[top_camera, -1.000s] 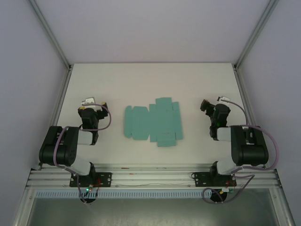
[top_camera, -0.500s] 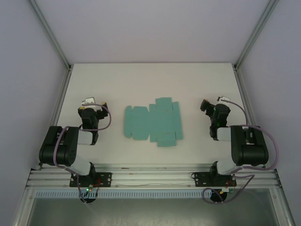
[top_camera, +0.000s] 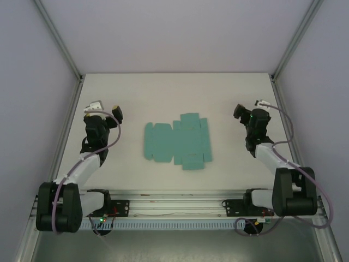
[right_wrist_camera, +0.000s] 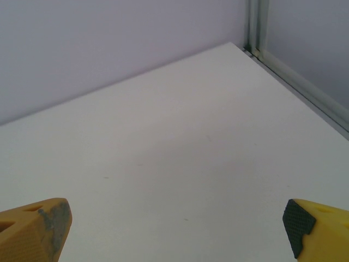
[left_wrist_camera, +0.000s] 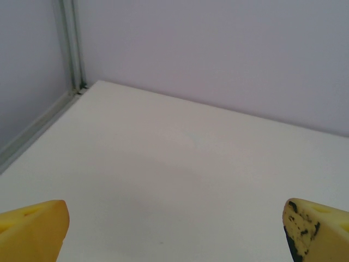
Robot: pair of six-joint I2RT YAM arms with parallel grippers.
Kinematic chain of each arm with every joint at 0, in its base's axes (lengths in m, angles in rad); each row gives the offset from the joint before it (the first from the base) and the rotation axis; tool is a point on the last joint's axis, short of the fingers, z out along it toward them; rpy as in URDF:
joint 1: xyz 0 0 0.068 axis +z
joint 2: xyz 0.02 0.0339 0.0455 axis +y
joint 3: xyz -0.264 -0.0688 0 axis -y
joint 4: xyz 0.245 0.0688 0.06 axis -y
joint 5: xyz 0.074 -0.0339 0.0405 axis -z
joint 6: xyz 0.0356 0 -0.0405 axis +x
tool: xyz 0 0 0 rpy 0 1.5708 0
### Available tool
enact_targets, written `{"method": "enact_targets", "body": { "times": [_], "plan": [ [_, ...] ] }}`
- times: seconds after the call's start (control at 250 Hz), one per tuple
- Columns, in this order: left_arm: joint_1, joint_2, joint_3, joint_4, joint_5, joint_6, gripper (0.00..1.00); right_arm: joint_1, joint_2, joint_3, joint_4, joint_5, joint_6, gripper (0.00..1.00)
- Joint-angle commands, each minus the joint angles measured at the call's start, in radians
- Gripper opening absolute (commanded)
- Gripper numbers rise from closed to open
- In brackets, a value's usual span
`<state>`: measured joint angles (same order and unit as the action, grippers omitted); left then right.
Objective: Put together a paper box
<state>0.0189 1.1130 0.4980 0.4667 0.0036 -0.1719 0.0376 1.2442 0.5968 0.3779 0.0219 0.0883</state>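
Observation:
The paper box (top_camera: 177, 142) is a flat teal-green die-cut sheet with flaps and tabs, lying unfolded in the middle of the white table (top_camera: 174, 90). My left gripper (top_camera: 102, 112) hovers to the left of the sheet, apart from it, and is open. To the sheet's right my right gripper (top_camera: 252, 112) stands open, also clear of it. In the left wrist view the yellow fingertips (left_wrist_camera: 34, 230) sit far apart at the lower corners over bare table. The right wrist view gives the same picture: yellow fingertips (right_wrist_camera: 38, 229) spread wide with nothing between them.
Metal frame posts run along the table's left edge (left_wrist_camera: 70, 49) and right edge (right_wrist_camera: 256, 27). Pale walls (top_camera: 174, 33) close off the back and sides. The arms' bases are bolted to a rail (top_camera: 174, 204) at the near edge.
Both arms have unfolded from their tucked pose and reached forward. The left gripper moved up and to the left, the right gripper slightly farther from its base. The sheet has not moved.

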Motion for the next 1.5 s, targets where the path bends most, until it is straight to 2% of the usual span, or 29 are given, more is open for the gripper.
{"method": "enact_targets", "body": {
  "times": [0.0, 0.068, 0.128, 0.236, 0.324, 0.488, 0.576, 0.776, 0.943, 1.163, 1.295, 1.371, 1.471, 1.495],
  "plan": [
    [-0.028, -0.046, 0.081, -0.312, 0.108, -0.150, 1.00, 0.073, -0.054, 0.074, -0.267, 0.020, 0.071, 1.00],
    [-0.061, -0.045, 0.116, -0.406, 0.143, -0.194, 1.00, 0.122, -0.056, 0.127, -0.378, -0.033, 0.141, 0.96],
    [-0.097, -0.023, 0.150, -0.492, 0.181, -0.206, 1.00, 0.172, -0.039, 0.169, -0.464, -0.127, 0.167, 0.91],
    [-0.172, 0.039, 0.180, -0.576, 0.212, -0.219, 1.00, 0.264, 0.025, 0.223, -0.569, -0.276, 0.191, 0.74],
    [-0.207, 0.098, 0.194, -0.594, 0.281, -0.221, 1.00, 0.322, 0.105, 0.261, -0.624, -0.362, 0.207, 0.62],
    [-0.224, 0.187, 0.198, -0.570, 0.362, -0.219, 1.00, 0.380, 0.252, 0.289, -0.609, -0.423, 0.226, 0.46],
    [-0.227, 0.228, 0.192, -0.551, 0.398, -0.219, 1.00, 0.378, 0.328, 0.298, -0.605, -0.379, 0.248, 0.41],
    [-0.227, 0.315, 0.174, -0.473, 0.502, -0.241, 1.00, 0.363, 0.461, 0.268, -0.563, -0.359, 0.278, 0.37],
    [-0.227, 0.366, 0.154, -0.369, 0.593, -0.267, 1.00, 0.341, 0.478, 0.199, -0.490, -0.365, 0.301, 0.35],
    [-0.226, 0.434, 0.123, -0.184, 0.737, -0.334, 0.90, 0.317, 0.486, 0.158, -0.457, -0.377, 0.304, 0.35],
    [-0.226, 0.467, 0.097, -0.095, 0.781, -0.359, 0.81, 0.299, 0.487, 0.116, -0.395, -0.423, 0.324, 0.34],
    [-0.226, 0.494, 0.088, -0.044, 0.800, -0.374, 0.68, 0.291, 0.492, 0.102, -0.371, -0.452, 0.327, 0.34],
    [-0.225, 0.528, 0.088, -0.003, 0.810, -0.374, 0.55, 0.285, 0.489, 0.087, -0.341, -0.478, 0.321, 0.34],
    [-0.224, 0.533, 0.086, 0.022, 0.816, -0.410, 0.50, 0.282, 0.487, 0.083, -0.335, -0.483, 0.320, 0.34]
  ]
}}
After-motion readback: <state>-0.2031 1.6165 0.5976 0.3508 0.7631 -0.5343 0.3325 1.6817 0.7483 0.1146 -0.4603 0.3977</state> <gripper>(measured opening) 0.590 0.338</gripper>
